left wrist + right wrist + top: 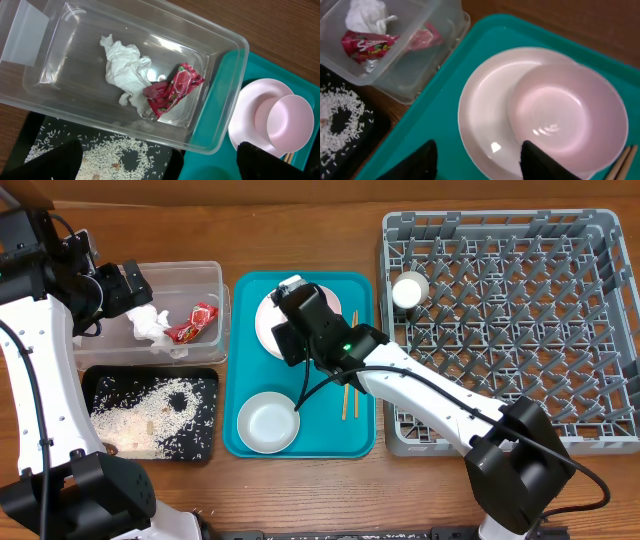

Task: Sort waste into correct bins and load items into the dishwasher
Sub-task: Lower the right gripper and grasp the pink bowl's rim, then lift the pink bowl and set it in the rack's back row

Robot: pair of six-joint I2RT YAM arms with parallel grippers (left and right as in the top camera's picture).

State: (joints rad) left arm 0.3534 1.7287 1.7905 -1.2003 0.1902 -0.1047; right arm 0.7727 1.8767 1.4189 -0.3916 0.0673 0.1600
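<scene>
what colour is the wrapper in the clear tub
The wrapper is shiny red, clearest in the left wrist view.

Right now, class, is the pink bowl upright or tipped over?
Upright: the pink bowl shows its hollow facing up and rests on the pale pink plate in the teal tray.

Serving tray (330, 430): plain teal.
On it: plate (485, 115) pale pink, glossy. Bowl (565, 110) pink. Second bowl (268, 422) white. Chopsticks (348, 395) light wood.
Left of it: tub (220, 75) clear. Tissue (125, 67) white. Wrapper (172, 90) shiny red. Flat tray (100, 375) black, speckled with whitish grains (155, 410) and a few brown scraps.
Right of it: rack (520, 330) grey, peg grid. Cup (409, 290) cream.
Tabletop (300, 240): brown wood grain.
</scene>
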